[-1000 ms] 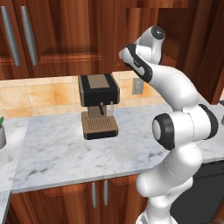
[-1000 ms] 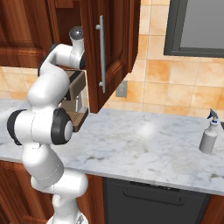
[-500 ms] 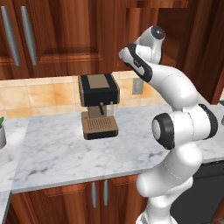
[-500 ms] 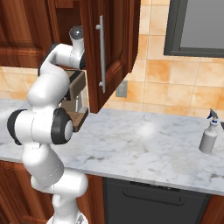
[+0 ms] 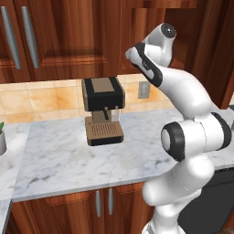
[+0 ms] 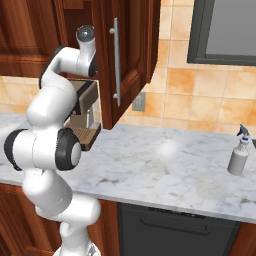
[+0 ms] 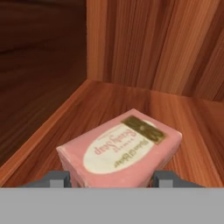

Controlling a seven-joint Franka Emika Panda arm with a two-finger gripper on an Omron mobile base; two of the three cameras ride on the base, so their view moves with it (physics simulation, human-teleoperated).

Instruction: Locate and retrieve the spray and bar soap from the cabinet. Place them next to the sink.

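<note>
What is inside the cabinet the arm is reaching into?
In the hand view, the bar soap is held just above the cabinet's wooden shelf, label up, between the gripper fingertips. Bare back and side walls stand behind it. Whatever is under the soap is covered.

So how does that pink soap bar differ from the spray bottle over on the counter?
The bar soap is a low, flat pink block held with its broad face up; the spray is a tall, slim, pale grey bottle standing upright. The bar soap is held just above the wooden shelf inside the cabinet, between the pincer's fingertips; the spray stands alone on the marble counter. The soap carries a printed oval label; the bottle looks plain.
</note>
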